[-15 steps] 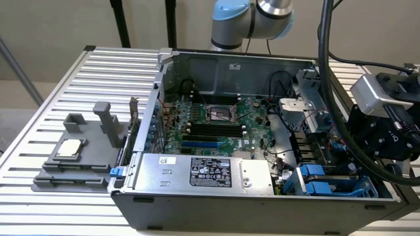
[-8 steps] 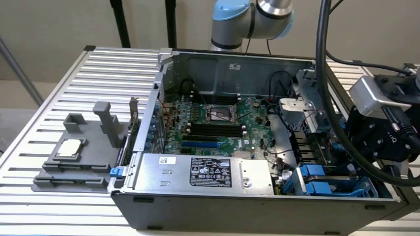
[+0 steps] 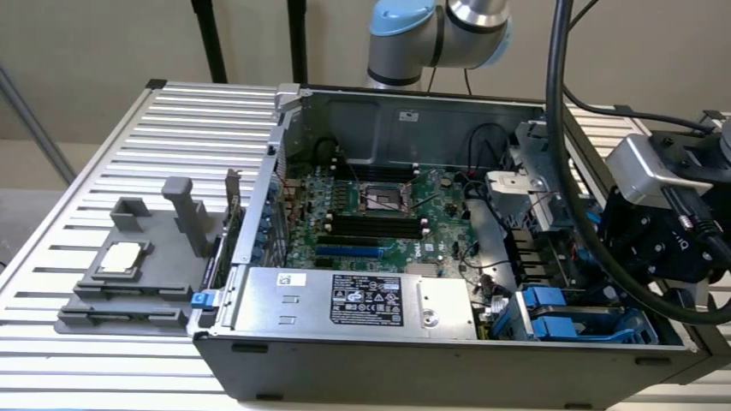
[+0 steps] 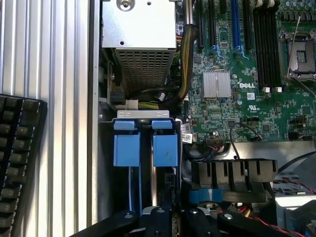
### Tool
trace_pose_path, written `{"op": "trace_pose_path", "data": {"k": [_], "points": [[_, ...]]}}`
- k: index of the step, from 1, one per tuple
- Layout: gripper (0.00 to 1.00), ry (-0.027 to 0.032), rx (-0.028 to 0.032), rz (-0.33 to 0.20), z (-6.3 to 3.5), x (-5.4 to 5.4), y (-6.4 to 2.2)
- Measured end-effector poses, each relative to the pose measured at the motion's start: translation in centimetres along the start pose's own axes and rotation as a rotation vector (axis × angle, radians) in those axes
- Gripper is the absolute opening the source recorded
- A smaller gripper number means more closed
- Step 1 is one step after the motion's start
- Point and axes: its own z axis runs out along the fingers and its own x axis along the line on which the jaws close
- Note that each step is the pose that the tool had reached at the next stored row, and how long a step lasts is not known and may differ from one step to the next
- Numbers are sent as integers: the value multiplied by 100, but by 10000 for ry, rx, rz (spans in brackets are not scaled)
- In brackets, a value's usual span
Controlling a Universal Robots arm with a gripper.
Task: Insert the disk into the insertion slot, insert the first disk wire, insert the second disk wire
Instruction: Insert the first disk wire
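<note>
Exterior view: an open computer case (image 3: pixel 457 364) sits on a slatted metal table (image 3: pixel 103 171). The robot arm (image 3: pixel 656 231) hangs over the insertion slot (image 3: pixel 566 321), a blue bay in the case corner at the exterior view's right.

Wrist view: the gripper (image 4: pixel 165 216) is clenched just beside the disk (image 4: pixel 154 185), which stands edge-on between the slot's blue tabs (image 4: pixel 126 148). Whether it pinches the disk, I cannot tell.

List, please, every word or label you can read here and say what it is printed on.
"DELL": white print on the motherboard, beside the silver heatsink.
Black label on the power-supply box: too small to read.
White sticker on the case's back wall: unreadable.
Keyboard keys: legends unreadable.
</note>
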Motion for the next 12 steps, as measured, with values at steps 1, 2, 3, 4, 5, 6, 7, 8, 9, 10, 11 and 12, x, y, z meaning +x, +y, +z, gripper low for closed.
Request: {"op": "trace_pose_path", "data": {"k": [1,2,3,4,5,6,7,8,9,10,11,12], "points": [[16,8,1,2,1,-1,-1],[16,14,2,2,1,-1,-2],[16,18,2,3,1,-1,-2],[16,20,1,3,1,-1,-2],[16,21,0,3,2,-2,-3],[18,17,-6,3,3,-1,-3],[18,21,-14,4,-3,-2,-3],[24,21,-23,4,-12,-3,-2],[24,24,-31,5,-29,-4,0],[24,24,-37,7,-46,-5,2],[24,23,-41,6,-63,-7,6],[24,24,-42,6,-80,-8,14]]}}
